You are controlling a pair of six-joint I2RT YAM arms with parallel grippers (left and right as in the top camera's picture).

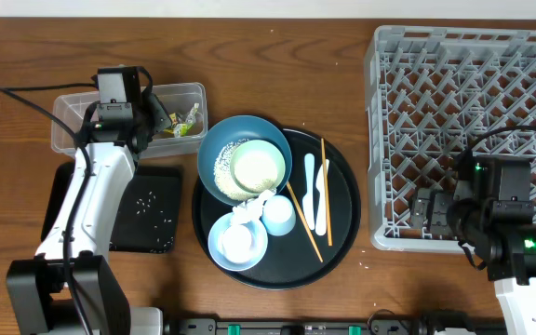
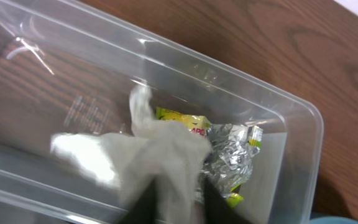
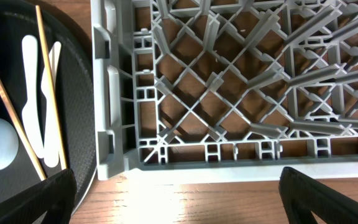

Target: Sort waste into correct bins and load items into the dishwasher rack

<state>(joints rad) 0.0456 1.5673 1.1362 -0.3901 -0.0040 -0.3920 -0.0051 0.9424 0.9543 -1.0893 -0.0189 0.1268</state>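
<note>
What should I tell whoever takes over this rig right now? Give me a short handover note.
Left gripper: over the clear tub, crumpled napkin between its fingers; gripped or released, unclear.
Right gripper: open, empty, at the rack's near edge.
Done: wrapper in the tub; rice grains on the flat black tray.
Left: second napkin in the light blue bowl, rice in the dark blue bowl; pale green bowl, cup, spoon, chopsticks on the round tray. No items visible in the rack.
</note>
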